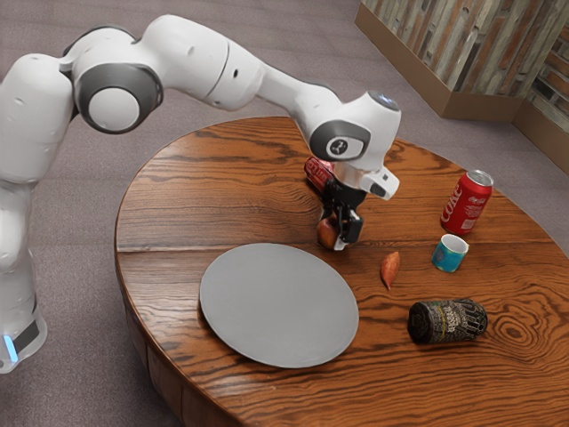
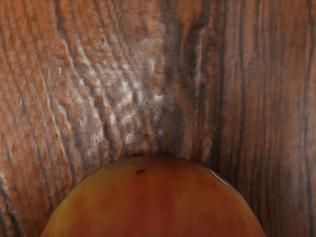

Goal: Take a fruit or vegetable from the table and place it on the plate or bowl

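Orange-red and smooth-skinned, a rounded fruit [image 2: 153, 205] bulges up right beneath the black two-finger gripper [image 1: 340, 237], set against the grain of the round brown wooden table [image 1: 213, 187]. That's our pick! In the exterior view the gripper is down at table height with the fruit tucked against it, just beyond the far rim of the flat grey round plate [image 1: 267, 307].

Closed on it or not? Can't tell, the black gripper masks the contact. Nor can I tell whether the fruit sits on the wood or just off it. My read is that this is the grasp step, with the carry not yet begun. The next move calls for a firm pinch and a straight lift. Then comes a short carry toward the exterior view's left and a low release over the plate, so a round thing doesn't roll off.

Traffic check: a red can [image 1: 316, 171] sits just behind the gripper, partly hidden, so lift before swinging. A tapered orange vegetable [image 1: 389, 269], a small teal cup [image 1: 450, 253], an upright red cola can [image 1: 467, 202] and a dark can [image 1: 447, 321] on its side all lie toward the exterior view's right, away from the plate. The route looks open.
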Motion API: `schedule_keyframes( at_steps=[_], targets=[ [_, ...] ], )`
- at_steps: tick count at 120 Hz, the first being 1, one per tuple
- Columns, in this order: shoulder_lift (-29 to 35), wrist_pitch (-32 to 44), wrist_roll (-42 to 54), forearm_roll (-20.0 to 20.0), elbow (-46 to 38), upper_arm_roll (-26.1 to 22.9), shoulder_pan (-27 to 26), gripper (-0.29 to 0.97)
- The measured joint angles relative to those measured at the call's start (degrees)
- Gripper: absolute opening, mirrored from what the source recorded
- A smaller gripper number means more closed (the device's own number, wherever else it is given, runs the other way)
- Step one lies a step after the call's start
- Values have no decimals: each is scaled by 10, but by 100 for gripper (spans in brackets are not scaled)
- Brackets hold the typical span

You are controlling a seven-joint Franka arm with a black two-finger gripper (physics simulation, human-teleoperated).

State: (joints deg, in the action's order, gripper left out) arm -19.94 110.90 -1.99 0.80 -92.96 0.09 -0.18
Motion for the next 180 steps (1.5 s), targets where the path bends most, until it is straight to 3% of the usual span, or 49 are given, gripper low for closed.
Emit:
schedule_keyframes(
  at_steps=[26,48,76,110,131,180],
  targets=[
    [-5,4,1,2,0,1,0,40],
    [18,3,1,-2,-1,-6,1,33],
    [133,-22,2,-5,-48,-75,-2,34],
    [251,-15,4,-4,-187,-128,8,34],
    [313,-9,5,12,-249,-200,0,34],
    [321,-4,5,27,-269,-226,0,34]
  ],
)
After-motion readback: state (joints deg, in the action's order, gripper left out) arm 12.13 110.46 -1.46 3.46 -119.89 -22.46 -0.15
